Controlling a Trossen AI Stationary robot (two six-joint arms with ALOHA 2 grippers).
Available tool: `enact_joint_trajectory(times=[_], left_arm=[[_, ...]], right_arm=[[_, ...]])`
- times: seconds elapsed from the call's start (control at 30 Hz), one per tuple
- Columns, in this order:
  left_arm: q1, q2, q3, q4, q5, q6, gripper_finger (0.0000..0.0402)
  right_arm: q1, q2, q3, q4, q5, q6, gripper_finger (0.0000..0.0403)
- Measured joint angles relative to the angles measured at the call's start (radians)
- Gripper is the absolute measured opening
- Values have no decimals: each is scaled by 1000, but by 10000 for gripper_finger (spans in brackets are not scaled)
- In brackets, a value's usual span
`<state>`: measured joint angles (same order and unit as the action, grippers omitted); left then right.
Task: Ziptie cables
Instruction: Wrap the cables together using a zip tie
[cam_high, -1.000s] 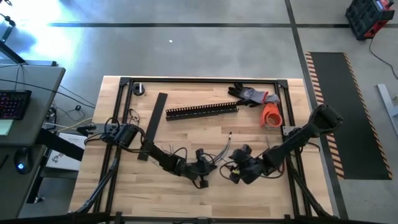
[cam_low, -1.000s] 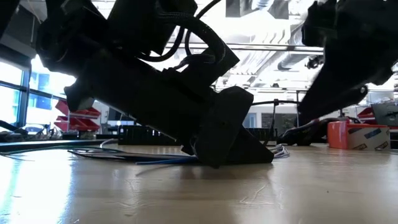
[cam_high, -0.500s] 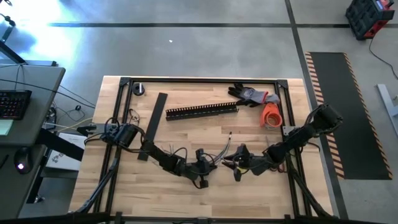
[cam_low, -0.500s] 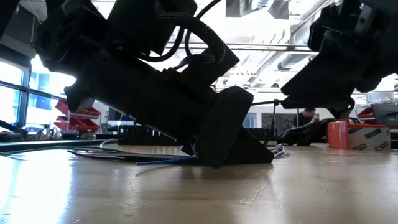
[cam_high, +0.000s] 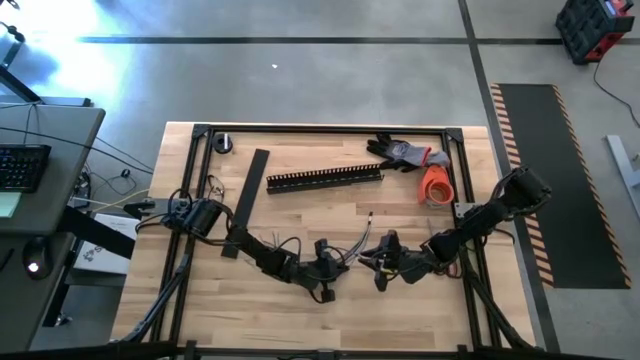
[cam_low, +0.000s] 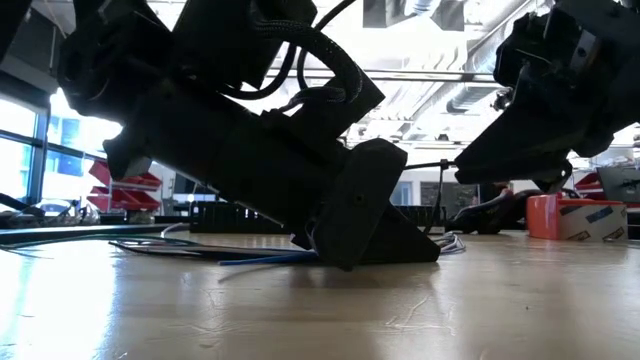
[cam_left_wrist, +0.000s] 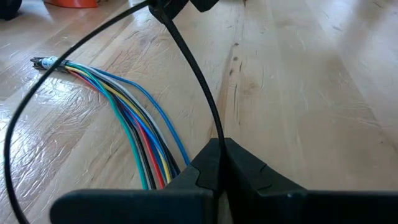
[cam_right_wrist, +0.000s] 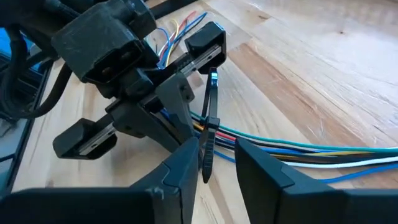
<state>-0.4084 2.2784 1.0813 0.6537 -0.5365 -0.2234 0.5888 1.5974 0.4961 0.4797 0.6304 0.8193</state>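
2 grippers meet near the wooden table's (cam_high: 300, 210) middle: left gripper (cam_left_wrist: 219, 163) clamps the thin black plastic ziptie (cam_left_wrist: 193, 74) looped over multicoloured cables (cam_left_wrist: 134, 134); right gripper (cam_right_wrist: 214, 152) straddles its tail, ungripped. Only tightening remains.

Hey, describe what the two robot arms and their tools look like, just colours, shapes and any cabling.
Both arms are matte black, built from jointed tubular segments with bulky blocky joints. Thick black hoses loop along the left arm near its wrist. The left tool and the right tool each end in two angular, wedge-shaped black fingers on a flat crossbar. No markings or labels are visible.
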Motion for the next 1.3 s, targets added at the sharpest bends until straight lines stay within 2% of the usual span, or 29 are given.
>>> enact_joint_trajectory(times=[0.1, 0.27, 0.5, 0.6, 0.73, 0.93, 1.1, 1.3], left_arm=[[0, 0, 0, 0, 0, 0, 0], [0, 0, 0, 0, 0, -1, 0], [0, 0, -1, -2, -38, -10, 9], [12, -8, -2, -4, -20, -1, 37], [35, -25, -5, -13, 21, 8, 94], [52, -74, -5, -96, 77, 24, 168], [50, -142, -6, -258, -9, 54, 195], [51, -164, -8, -253, 34, 72, 208]], right_arm=[[0, 0, 0, 0, 3, -15, 69], [0, 0, 0, 1, 10, -17, 11], [0, 0, 0, 10, 25, -17, 2], [0, 0, 11, 8, 60, -34, 1], [0, 0, 67, -24, 69, -104, 0], [4, 0, 191, -301, 103, -103, 0], [16, 12, 249, -368, 129, -125, 0], [16, 118, 339, -393, 137, -200, 0]])
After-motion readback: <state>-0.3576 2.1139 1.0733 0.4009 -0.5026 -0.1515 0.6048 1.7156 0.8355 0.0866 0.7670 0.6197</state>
